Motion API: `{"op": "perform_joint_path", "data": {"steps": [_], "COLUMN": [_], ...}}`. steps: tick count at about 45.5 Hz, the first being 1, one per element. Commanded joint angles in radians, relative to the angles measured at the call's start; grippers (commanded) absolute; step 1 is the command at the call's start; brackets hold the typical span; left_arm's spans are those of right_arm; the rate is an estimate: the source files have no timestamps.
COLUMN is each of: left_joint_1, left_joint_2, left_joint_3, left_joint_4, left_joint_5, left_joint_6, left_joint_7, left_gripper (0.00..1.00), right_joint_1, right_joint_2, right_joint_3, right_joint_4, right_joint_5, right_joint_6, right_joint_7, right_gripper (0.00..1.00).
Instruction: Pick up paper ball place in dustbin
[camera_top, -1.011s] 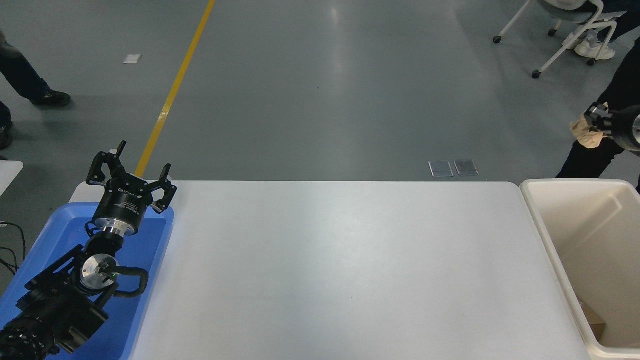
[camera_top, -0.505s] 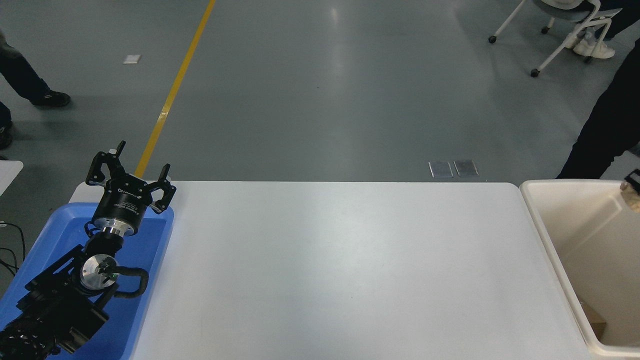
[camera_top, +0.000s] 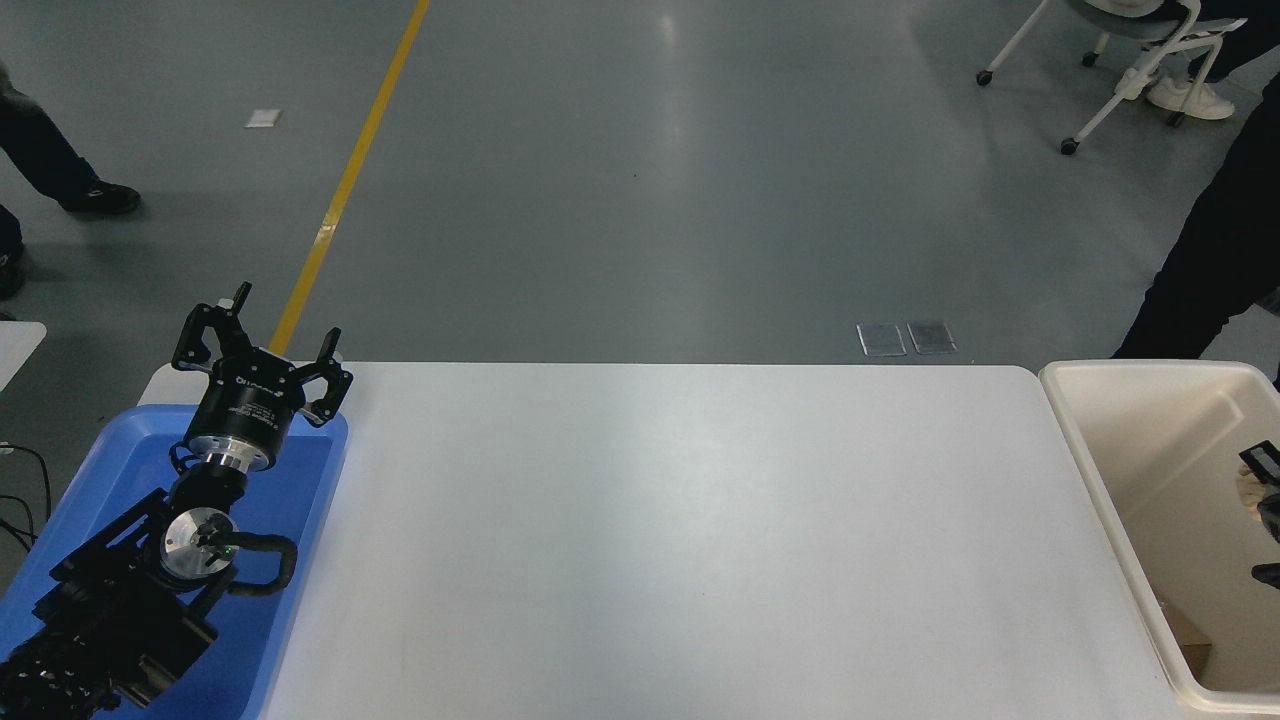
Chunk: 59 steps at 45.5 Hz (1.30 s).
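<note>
The cream-white dustbin (camera_top: 1078, 425) stands off the table's right end. My right gripper (camera_top: 1264, 512) shows only as a sliver at the picture's right edge, down inside the bin's opening. A small bit of the tan paper ball (camera_top: 1247, 489) shows in its grip; the rest is cut off by the edge. My left gripper (camera_top: 284, 322) is parked open and empty at the lower left, over the far end of the blue tray (camera_top: 312, 500).
A brown scrap (camera_top: 1186, 640) lies at the bottom of the bin. The white table (camera_top: 680, 530) runs between tray and bin. A person in dark trousers (camera_top: 1205, 270) stands behind the bin. A wheeled chair (camera_top: 1120, 60) is at the top right.
My right gripper has carried the paper ball from high above the floor behind the bin down into the bin's opening. The left arm has not moved.
</note>
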<state>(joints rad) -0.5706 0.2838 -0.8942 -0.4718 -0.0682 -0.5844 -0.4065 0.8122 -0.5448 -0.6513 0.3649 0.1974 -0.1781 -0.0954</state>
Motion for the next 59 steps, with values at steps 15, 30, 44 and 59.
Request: {"op": "perform_joint_path", "data": {"steps": [15, 30, 44, 59], "left_joint_1": [0.0, 0.0, 0.0, -0.002], "left_joint_2": [0.0, 0.0, 0.0, 0.0], "left_joint_3": [0.0, 0.0, 0.0, 0.0], "left_joint_4": [-0.001, -0.001, 0.001, -0.001], "left_joint_5": [0.001, 0.001, -0.001, 0.001], "left_joint_6": [0.0, 0.0, 0.0, -0.002], "left_joint_7": [0.0, 0.0, 0.0, 0.0], "left_gripper": [0.99, 0.99, 0.99, 0.99], "right_joint_1": [-0.015, 0.074, 0.333, 0.671], "right_joint_2": [0.022, 0.028, 0.042, 0.063], "right_joint_3": [0.015, 0.013, -0.005, -0.149], "right_joint_4": [0.003, 0.002, 0.08, 0.416], "right_joint_5": [0.005, 0.002, -0.047, -0.193], "right_joint_6": [-0.06, -0.06, -0.026, 0.043], "right_joint_7": [0.0, 0.0, 0.0, -0.001], "right_gripper": [1.0, 1.0, 1.0, 1.0]}}
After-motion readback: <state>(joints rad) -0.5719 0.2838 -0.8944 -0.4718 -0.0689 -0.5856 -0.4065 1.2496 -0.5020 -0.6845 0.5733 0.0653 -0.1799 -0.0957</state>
